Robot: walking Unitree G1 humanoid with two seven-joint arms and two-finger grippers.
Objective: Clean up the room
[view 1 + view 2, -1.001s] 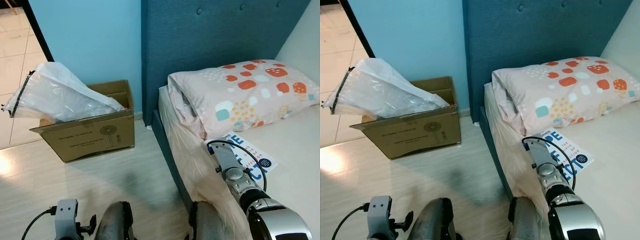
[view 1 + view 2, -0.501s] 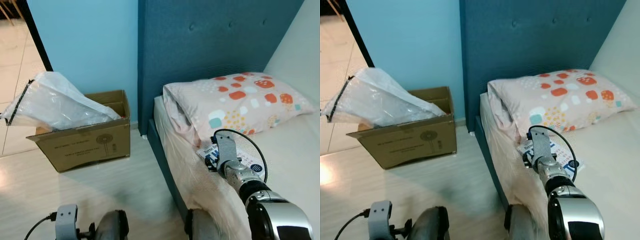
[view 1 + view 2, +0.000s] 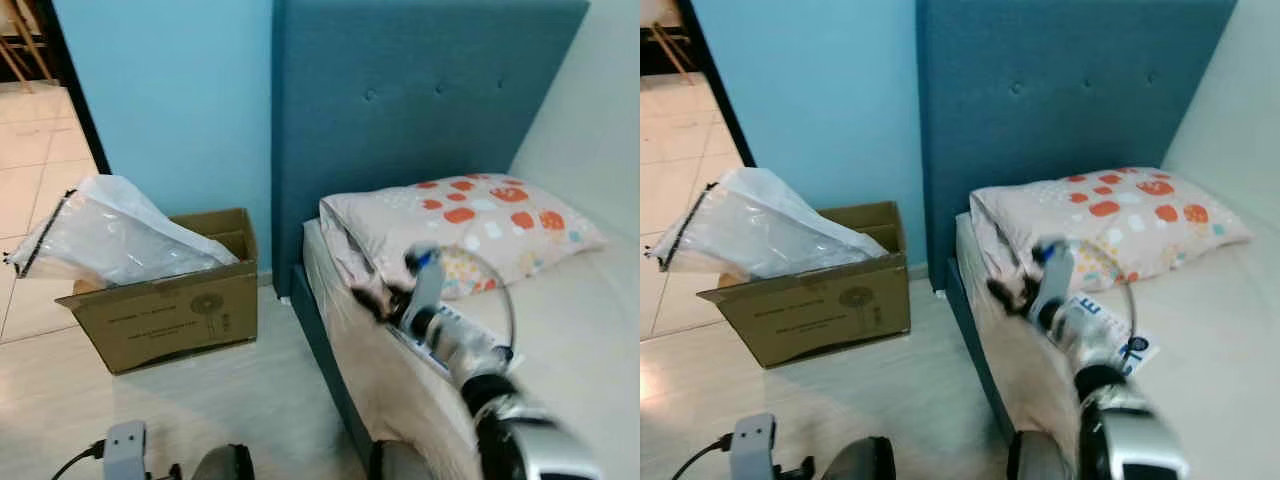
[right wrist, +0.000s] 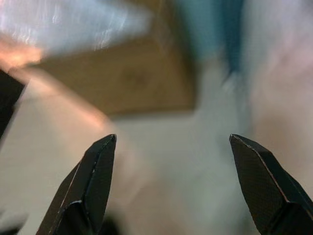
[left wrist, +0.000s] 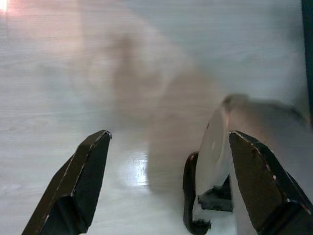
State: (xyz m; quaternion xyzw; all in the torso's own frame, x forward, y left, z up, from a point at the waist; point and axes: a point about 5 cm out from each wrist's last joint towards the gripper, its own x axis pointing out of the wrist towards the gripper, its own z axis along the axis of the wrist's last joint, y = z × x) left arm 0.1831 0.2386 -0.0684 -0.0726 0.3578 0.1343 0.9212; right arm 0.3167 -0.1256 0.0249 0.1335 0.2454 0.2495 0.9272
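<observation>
Right gripper [image 3: 375, 298] now raised off the book [image 3: 1110, 325], swung toward the bed edge, blurred

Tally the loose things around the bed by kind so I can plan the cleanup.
Pillow: 1
Book on the mattress: 1
Cardboard box on the floor: 1
Clear plastic bag sticking out of the box: 1
Total: 4

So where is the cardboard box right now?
The cardboard box sits on the floor to the robot's left, against the blue wall, beside the bed's headboard, a plastic bag sticking out.
</observation>
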